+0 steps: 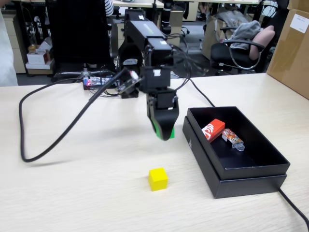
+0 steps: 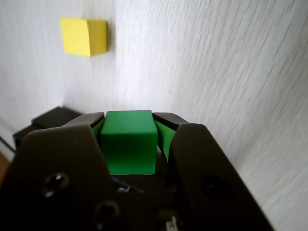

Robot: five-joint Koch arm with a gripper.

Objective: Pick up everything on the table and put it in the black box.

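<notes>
Even, bright indoor light, soft shadows, slightly blurred wrist view.

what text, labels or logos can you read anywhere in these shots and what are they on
No text reads clearly enough to quote in either view.
Red packet in the black box: a white swirl mark, no letters legible.
Orange wrapped stick beside it: printed pattern, too small to read.
White label on the brown carton: blurred.
Green cube in the pincer and the yellow cube: no markings visible.
</notes>
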